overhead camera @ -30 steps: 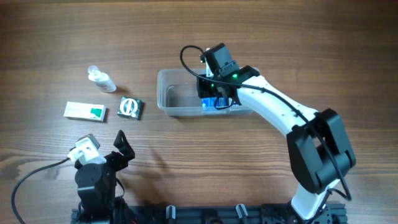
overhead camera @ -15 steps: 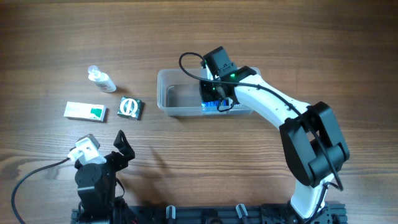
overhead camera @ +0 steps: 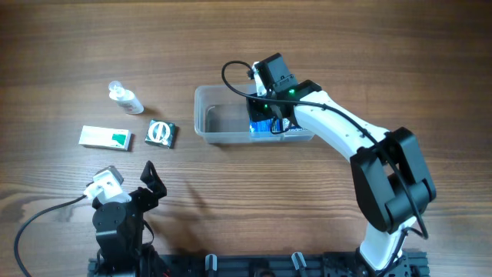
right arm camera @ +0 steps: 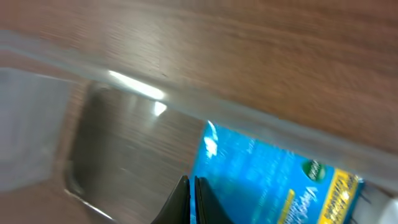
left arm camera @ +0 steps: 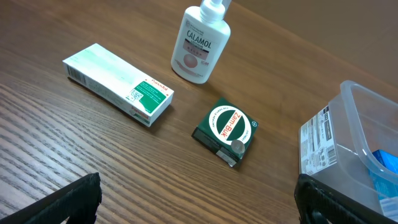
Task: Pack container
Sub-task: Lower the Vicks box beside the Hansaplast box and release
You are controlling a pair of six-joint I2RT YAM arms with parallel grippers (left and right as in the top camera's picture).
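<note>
The clear container lies flat on the wooden surface, a little toward twelve o'clock from the middle in the overhead view, long side running nine to three. A blue packet lies inside it, in the half toward three o'clock; the nine o'clock half shows bare wood through the floor.

The right fingers hang over the packet, reaching in from three o'clock. The right wrist view shows them pressed tight together with nothing between them.

At nine o'clock from the container, near it, sits a green Zam-Buk box. Just beyond it, same direction, lies a white-and-green carton. A Calamol bottle stands upright at about eleven o'clock from those two.

The left fingers are well apart from everything, at seven o'clock from the container, spread fully wide and holding nothing.
</note>
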